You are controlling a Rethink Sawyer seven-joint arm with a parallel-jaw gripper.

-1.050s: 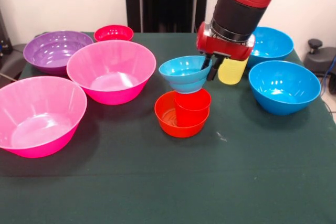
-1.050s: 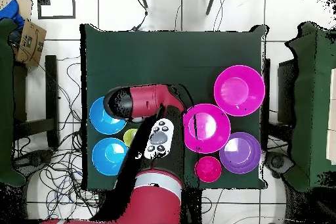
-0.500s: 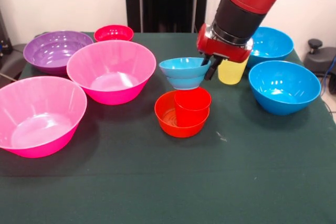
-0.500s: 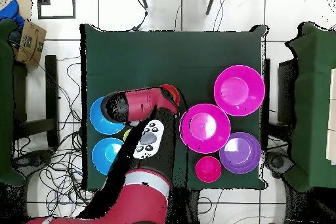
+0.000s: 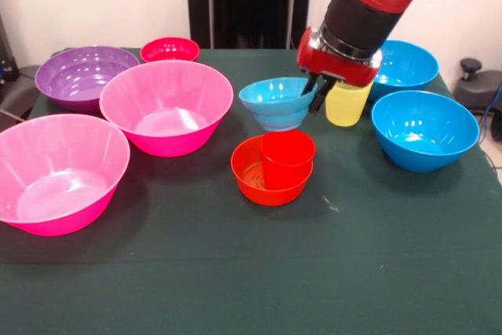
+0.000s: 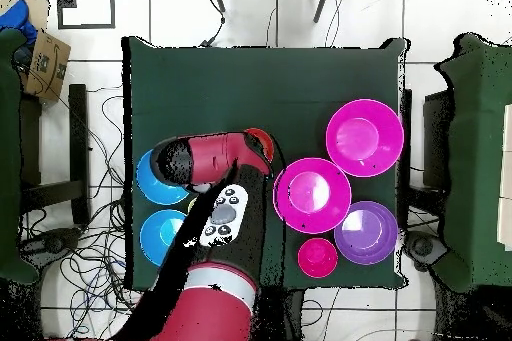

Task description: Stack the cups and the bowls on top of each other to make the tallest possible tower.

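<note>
My gripper [image 5: 311, 97] is shut on the right rim of the small light-blue bowl [image 5: 274, 103]. It holds the bowl in the air, slightly tilted, behind and above the red cup [image 5: 287, 158]. The red cup stands upright inside the small orange bowl [image 5: 249, 175], at that bowl's right side. Just right of the gripper the yellow cup [image 5: 347, 104] stands on the table. In the overhead view the arm [image 6: 215, 157] covers the gripper and the held bowl, and only an edge of the orange bowl [image 6: 263, 142] shows.
Two large blue bowls [image 5: 424, 129] [image 5: 405, 63] sit to the right. Two large pink bowls [image 5: 166, 105] [image 5: 60, 172], a purple bowl [image 5: 81, 76] and a small red bowl [image 5: 169, 49] fill the left side. The table's green cloth [image 5: 329, 272] stretches across the front.
The gripper has carried the light-blue bowl slightly back. The other pieces have not moved.
</note>
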